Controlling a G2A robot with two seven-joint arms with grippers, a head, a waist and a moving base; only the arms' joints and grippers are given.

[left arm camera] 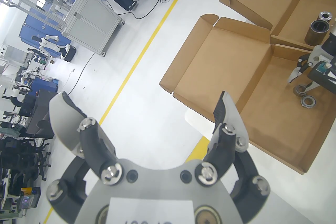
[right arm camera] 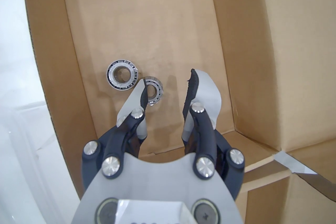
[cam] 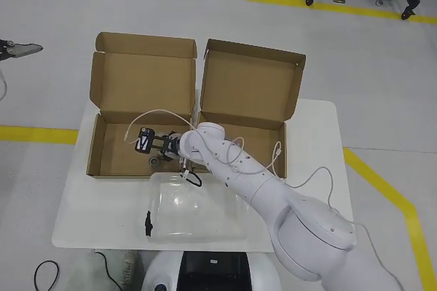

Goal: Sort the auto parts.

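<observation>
Two silver bearings lie side by side on the floor of the left cardboard box (cam: pixel 95 145): one bearing (right arm camera: pixel 122 74) in full sight, the other bearing (right arm camera: pixel 155 91) partly behind a fingertip. My right gripper (right arm camera: pixel 168 76) hangs open just above them, holding nothing. It also appears in the top view, right gripper (cam: pixel 159 151), and far off in the left wrist view, right gripper (left arm camera: pixel 302 78), over the bearings (left arm camera: pixel 304 96). My left gripper (left arm camera: pixel 143 99) is open and empty, off the table over the floor, at the top view's far left edge, left gripper (cam: pixel 14 49).
The right cardboard box (cam: pixel 247 80) stands open beside the left one and holds one dark metal sleeve and one silver, gear-like metal part. A clear plastic container (cam: pixel 186 207) with a small black piece (cam: pixel 148 223) sits at the table's front. Yellow floor tape (left arm camera: pixel 147 46) runs past the table.
</observation>
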